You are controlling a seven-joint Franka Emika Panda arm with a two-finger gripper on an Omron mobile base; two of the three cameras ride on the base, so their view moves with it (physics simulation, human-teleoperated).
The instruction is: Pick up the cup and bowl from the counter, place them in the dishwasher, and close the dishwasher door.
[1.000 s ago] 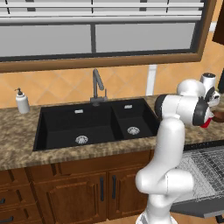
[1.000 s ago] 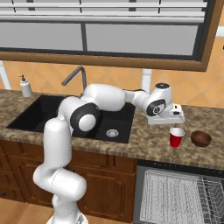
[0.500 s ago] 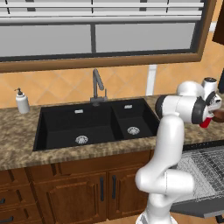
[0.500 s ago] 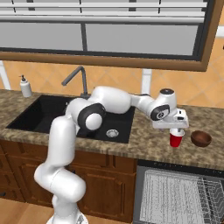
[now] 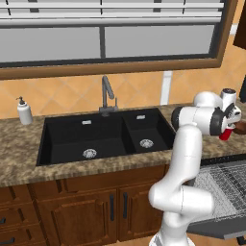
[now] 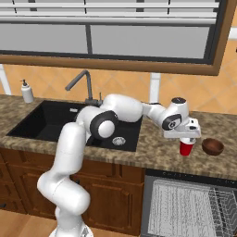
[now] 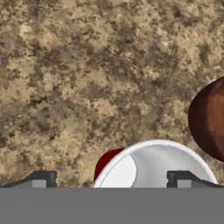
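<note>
The red cup [image 6: 186,148] with a white inside stands upright on the granite counter [image 6: 152,150], right of the sink. My gripper [image 6: 187,137] hangs open straight above it, close to the rim. In the hand view the cup [image 7: 153,165] sits low and a little right of centre: one fingertip [image 7: 42,179] is over bare counter and the other over the cup's mouth. The brown bowl [image 6: 213,146] rests just right of the cup, apart from it. The dishwasher door [image 5: 217,228] is folded down and the wire rack [image 6: 185,208] is pulled out below the counter edge.
A black double sink [image 5: 105,137] with a faucet [image 5: 107,93] fills the counter's middle. A white soap dispenser [image 5: 24,111] stands at the far left. Brown cabinets [image 5: 81,211] run under the counter. The open dishwasher door juts out near the robot's base.
The hand has moved slightly right and come down over the cup, jaws staying wide. Cup and bowl have not moved.
</note>
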